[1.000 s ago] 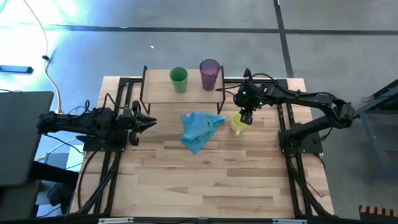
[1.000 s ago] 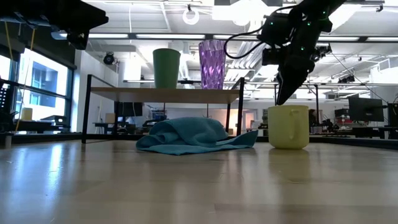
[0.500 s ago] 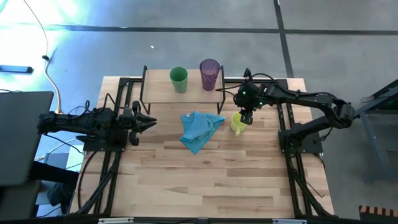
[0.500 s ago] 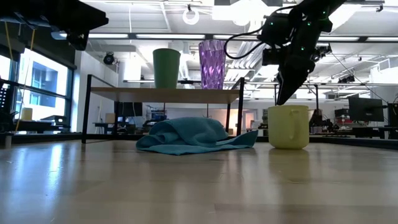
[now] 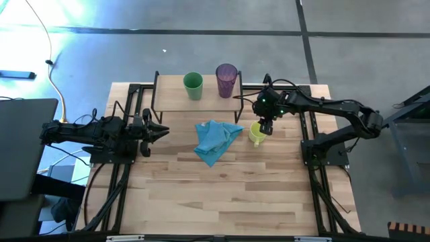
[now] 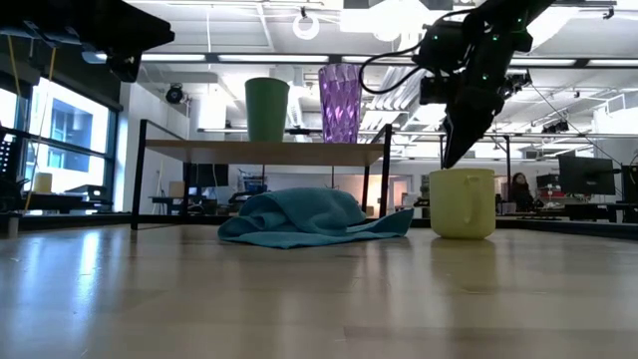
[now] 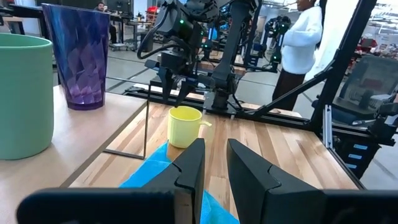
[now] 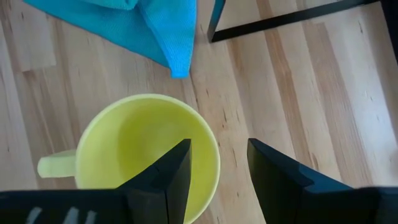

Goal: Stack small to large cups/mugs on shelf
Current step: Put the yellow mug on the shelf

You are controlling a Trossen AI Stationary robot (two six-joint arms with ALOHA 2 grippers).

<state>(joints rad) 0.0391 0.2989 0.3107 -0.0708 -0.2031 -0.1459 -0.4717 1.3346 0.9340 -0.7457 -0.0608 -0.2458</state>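
Observation:
The yellow mug [image 5: 256, 132] stands upright on the table, right of the shelf, with its handle [image 8: 56, 167] sticking out sideways. My right gripper [image 5: 265, 126] hangs just above it, open and pointing down. One finger [image 8: 169, 171] is over the mug's hollow and the other [image 8: 273, 171] is outside the rim [image 8: 211, 155]; no touch shows. The green cup [image 5: 193, 86] and the purple tumbler [image 5: 226, 80] stand side by side on the shelf [image 5: 173, 102]. My left gripper [image 5: 163, 132] waits at the table's left edge, its fingers a narrow gap apart [image 7: 216, 146].
A light blue cloth [image 5: 215, 140] lies crumpled on the table in front of the shelf, its corner [image 8: 180, 65] close to the mug. The shelf's black leg [image 8: 280, 22] stands just beyond the mug. Bare wood stretches across the table's near half [image 5: 228, 195]. A person [image 7: 298, 50] stands beyond the table.

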